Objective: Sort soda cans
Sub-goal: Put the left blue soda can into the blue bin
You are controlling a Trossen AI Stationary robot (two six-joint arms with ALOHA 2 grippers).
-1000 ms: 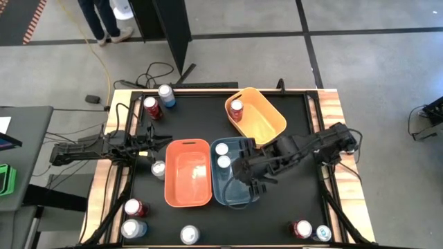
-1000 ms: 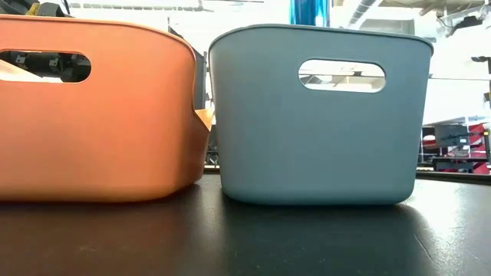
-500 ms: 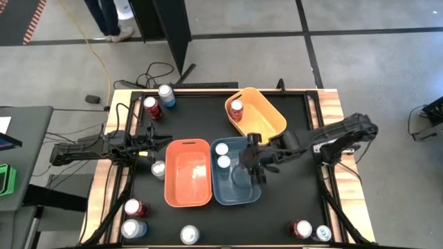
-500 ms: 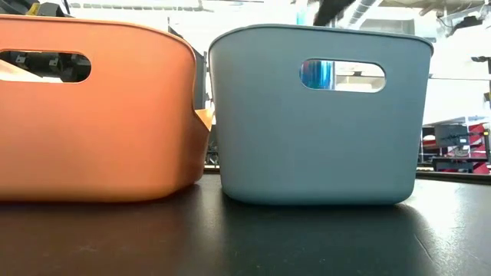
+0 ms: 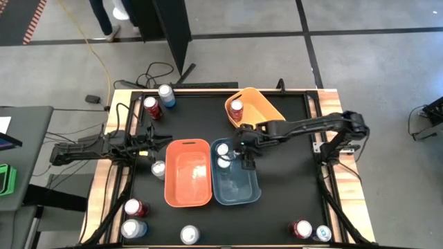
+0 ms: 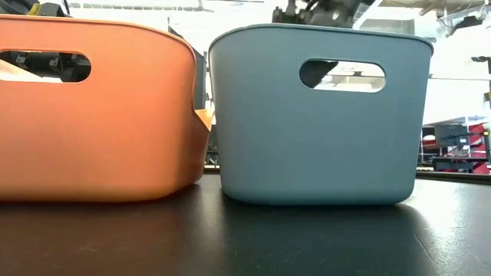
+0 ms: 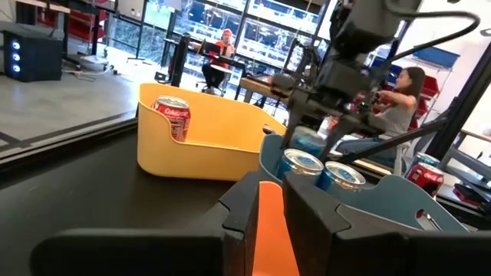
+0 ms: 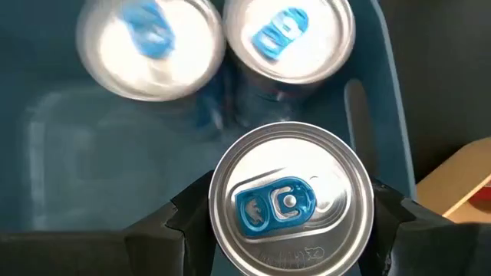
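My right gripper (image 5: 247, 156) reaches down into the blue bin (image 5: 239, 188), shut on a blue-tabbed soda can (image 8: 290, 203). Two more blue cans (image 5: 223, 155) stand in the bin's far end, right beside the held one. The yellow bin (image 5: 266, 121) holds a red can (image 5: 237, 108). The orange bin (image 5: 187, 173) stands left of the blue one. In the low view only dark gripper parts (image 6: 314, 11) show above the blue bin's rim. My left gripper (image 5: 160, 141) waits level at the table's left side, its fingers nearly together on nothing. My right gripper pinches the can's body between its two fingers (image 8: 178, 224), one on each side just below the silver top (image 8: 230, 180). The fingers come from above, slanting down. The can stands upright inside the blue bin; whether its base rests on the floor I cannot tell.
Loose cans stand at the far left (image 5: 151, 107), beside the orange bin (image 5: 158, 169), along the near left (image 5: 135, 207) and at the near right corner (image 5: 302, 229). Bare black tabletop lies right of the blue bin. Cables trail behind the table.
My right gripper has gone down and toward the table's far edge with the blue can, sinking it from above the blue bin's rim into the bin beside the two cans there. The can has stayed upright.
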